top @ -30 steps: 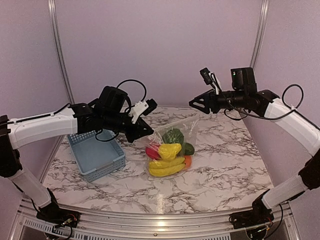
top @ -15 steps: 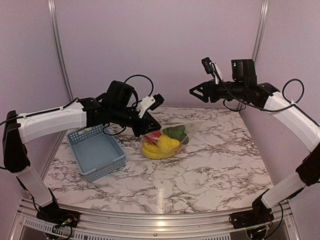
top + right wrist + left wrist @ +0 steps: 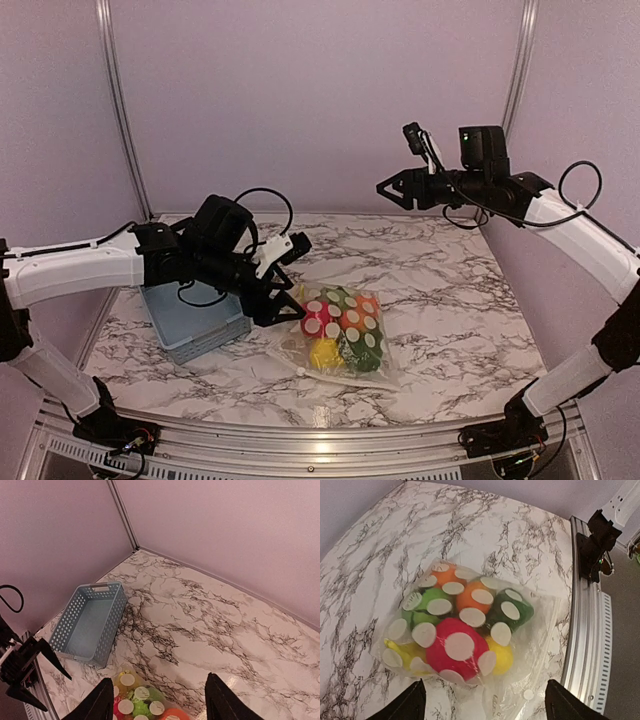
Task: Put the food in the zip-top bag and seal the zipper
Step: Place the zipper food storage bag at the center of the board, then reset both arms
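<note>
The zip-top bag (image 3: 378,368) lies flat on the marble table, its white-dotted face up. The food (image 3: 322,320) is inside it: red, orange, green and yellow pieces packed together. My left gripper (image 3: 287,303) hangs open just left of the bag and above it, touching nothing. In the left wrist view the bag (image 3: 522,692) and food (image 3: 454,652) lie below the open left gripper (image 3: 485,707). My right gripper (image 3: 388,190) is open and empty, high over the back right. Its own view catches the bag's far end (image 3: 142,700) between the spread right gripper (image 3: 160,702). I can make out the zipper along the bag's front edge.
The grey-blue slotted basket (image 3: 195,328) stands empty at the left, partly under my left arm, and shows in the right wrist view (image 3: 90,622). A metal rail (image 3: 585,630) runs along the table's front edge near the bag. Purple walls close the back and sides.
My left gripper has opened and let go of the bag. The bag has dropped toward the front and flipped dotted face up. My left arm has moved toward the front.
</note>
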`<state>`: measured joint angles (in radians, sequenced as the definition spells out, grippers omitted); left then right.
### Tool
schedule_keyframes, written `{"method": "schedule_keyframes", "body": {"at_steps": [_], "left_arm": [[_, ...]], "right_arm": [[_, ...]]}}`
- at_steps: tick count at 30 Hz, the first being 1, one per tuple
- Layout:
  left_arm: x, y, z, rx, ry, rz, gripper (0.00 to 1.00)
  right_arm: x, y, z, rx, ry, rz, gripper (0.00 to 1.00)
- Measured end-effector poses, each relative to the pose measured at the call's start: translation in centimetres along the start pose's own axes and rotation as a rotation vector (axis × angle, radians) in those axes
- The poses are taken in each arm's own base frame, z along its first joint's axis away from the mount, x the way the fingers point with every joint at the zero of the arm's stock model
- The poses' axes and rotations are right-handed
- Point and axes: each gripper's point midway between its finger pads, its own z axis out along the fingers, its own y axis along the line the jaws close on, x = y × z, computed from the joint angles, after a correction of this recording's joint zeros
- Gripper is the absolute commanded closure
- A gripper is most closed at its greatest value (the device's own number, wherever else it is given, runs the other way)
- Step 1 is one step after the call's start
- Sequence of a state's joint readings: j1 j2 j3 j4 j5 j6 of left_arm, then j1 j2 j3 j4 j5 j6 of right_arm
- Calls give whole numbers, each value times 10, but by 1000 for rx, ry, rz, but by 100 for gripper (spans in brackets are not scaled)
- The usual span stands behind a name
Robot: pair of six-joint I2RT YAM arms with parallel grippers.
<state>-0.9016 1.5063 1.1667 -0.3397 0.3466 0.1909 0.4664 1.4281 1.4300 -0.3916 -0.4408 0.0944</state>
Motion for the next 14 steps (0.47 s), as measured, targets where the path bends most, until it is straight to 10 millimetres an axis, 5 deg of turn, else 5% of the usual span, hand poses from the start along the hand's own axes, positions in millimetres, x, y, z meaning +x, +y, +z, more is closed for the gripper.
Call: {"method": "schedule_keyframes", "body": {"at_steps": [1,7,14], "left_arm": [[-14,2,-12,-26,-46,-4,2],[-98,34,-97,-244,-342,-42,1],[-124,106,-167,-703,-435,-164,1]], "right_arm": [[-1,-1,0,7,-3,7,36],[-14,-27,-6,167,-52,68,29],[-56,-65,-44,465,-205,116,19]]}}
